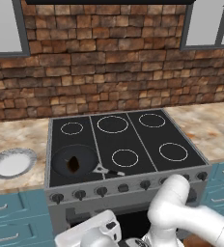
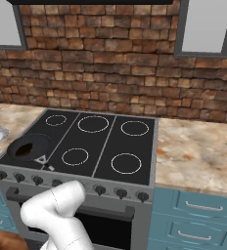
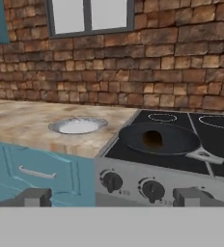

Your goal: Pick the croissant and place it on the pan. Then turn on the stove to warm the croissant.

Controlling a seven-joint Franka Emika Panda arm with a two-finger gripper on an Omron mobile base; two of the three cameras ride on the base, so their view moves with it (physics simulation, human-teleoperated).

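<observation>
Half done: croissant (image 3: 152,139) sits in the pan (image 3: 181,144). Hand (image 3: 112,197) is wide open, empty, low before the stove (image 3: 133,181); could easily twist the wrong knob.

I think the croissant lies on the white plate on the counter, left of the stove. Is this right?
Not quite. The croissant lies in the pan on the stove, as the hand view shows. The white plate on the counter left of the stove holds nothing.

Even, bright, rendered light with no glare; faint soft shadow inside the pan (image 1: 75,161). Low resolution leaves edges slightly blurred and blocky throughout.
</observation>
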